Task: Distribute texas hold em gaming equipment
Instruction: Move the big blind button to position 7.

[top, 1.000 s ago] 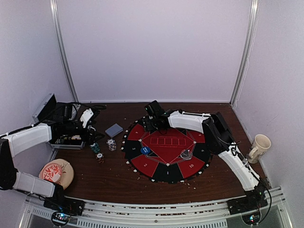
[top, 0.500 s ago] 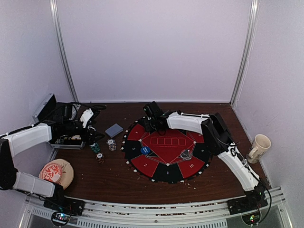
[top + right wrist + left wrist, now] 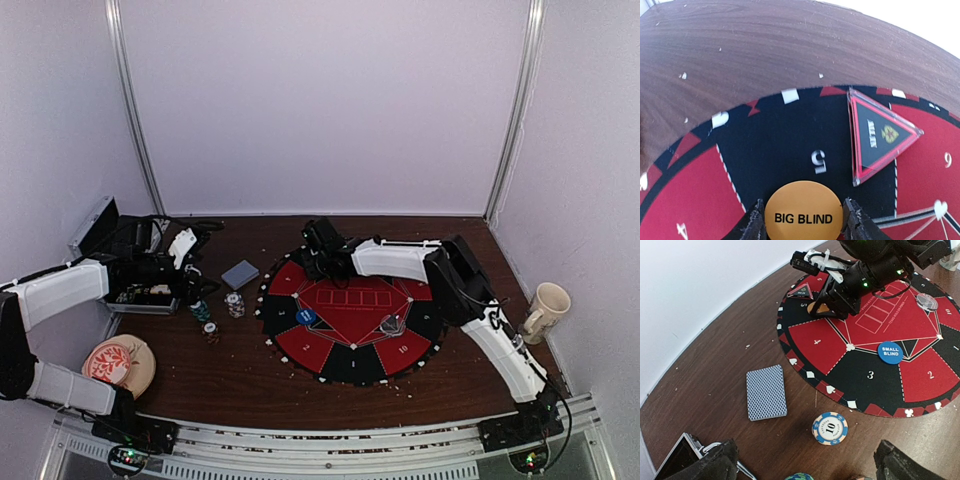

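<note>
— Item one, right gripper (image 3: 804, 219)?
— I am pinching the orange BIG BLIND disc (image 3: 803, 210) by both edges, on sector 5, at eleven o'clock of the mat (image 3: 765, 145).
— Item two, left gripper (image 3: 807, 465)?
— I am holding it spread wide, gripping nothing; the card deck (image 3: 766, 392) is lying at its eleven o'clock.

Big Blind disc (image 3: 803, 212) on mat (image 3: 780, 145), in my right gripper (image 3: 803, 202); triangle marker (image 3: 880, 135) behind-right; deck (image 3: 766, 399) left of mat.

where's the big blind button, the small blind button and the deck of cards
big blind button (image 3: 803, 215): right wrist view, centre of its orange face
small blind button (image 3: 889, 352): left wrist view, centre of its blue face
deck of cards (image 3: 766, 392): left wrist view, middle of its patterned back
</note>
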You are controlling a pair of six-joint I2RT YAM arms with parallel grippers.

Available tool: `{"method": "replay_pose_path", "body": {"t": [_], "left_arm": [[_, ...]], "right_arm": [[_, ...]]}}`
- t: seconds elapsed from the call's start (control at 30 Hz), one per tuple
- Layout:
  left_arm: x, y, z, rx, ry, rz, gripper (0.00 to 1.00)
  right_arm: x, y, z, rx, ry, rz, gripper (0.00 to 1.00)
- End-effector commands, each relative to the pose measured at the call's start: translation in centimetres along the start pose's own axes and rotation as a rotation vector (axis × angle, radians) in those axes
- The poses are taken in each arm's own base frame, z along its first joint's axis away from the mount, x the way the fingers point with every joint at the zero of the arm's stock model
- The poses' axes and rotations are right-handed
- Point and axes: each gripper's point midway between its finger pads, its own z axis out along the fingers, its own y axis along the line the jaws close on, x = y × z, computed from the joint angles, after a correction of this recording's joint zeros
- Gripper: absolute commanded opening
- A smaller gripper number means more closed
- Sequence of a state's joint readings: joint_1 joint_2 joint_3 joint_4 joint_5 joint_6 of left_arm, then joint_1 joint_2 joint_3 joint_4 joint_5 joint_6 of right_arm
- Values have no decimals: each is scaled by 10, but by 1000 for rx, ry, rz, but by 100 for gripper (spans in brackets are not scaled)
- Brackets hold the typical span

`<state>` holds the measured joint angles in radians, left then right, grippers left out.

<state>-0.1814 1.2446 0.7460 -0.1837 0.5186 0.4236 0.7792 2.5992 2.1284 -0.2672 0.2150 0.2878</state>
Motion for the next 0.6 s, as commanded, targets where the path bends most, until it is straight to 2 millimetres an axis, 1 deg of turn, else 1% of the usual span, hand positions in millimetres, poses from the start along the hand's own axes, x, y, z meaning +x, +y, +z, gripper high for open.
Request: {"method": "replay_pose_path", "body": {"t": [0.0, 0.07, 0.13, 0.2, 0.27, 0.47, 0.53, 0.57], "left_arm": [[-9, 1, -2, -3, -38, 14, 98], [-9, 0, -2, -2, -40, 12, 98], [-9, 0, -2, -1, -40, 12, 98], [-10, 0, -3, -1, -42, 13, 98], [-10, 0, -3, -2, -43, 13, 98], [-10, -1, -3, 5, -45, 12, 98], [-11, -1, -3, 5, -46, 12, 98], [-11, -2, -4, 5, -47, 14, 98]], "right_arm": [[28, -9, -19, 27, 83, -26, 49], [20, -12, -32, 22, 68, -15, 49], [24, -17, -41, 26, 71, -12, 49], [22, -22, -51, 30, 64, -2, 49], [25, -31, -58, 51, 69, 4, 49], [36, -68, -72, 113, 85, 45, 50], [39, -83, -75, 135, 86, 62, 50], [39, -94, -76, 153, 85, 78, 50]]}}
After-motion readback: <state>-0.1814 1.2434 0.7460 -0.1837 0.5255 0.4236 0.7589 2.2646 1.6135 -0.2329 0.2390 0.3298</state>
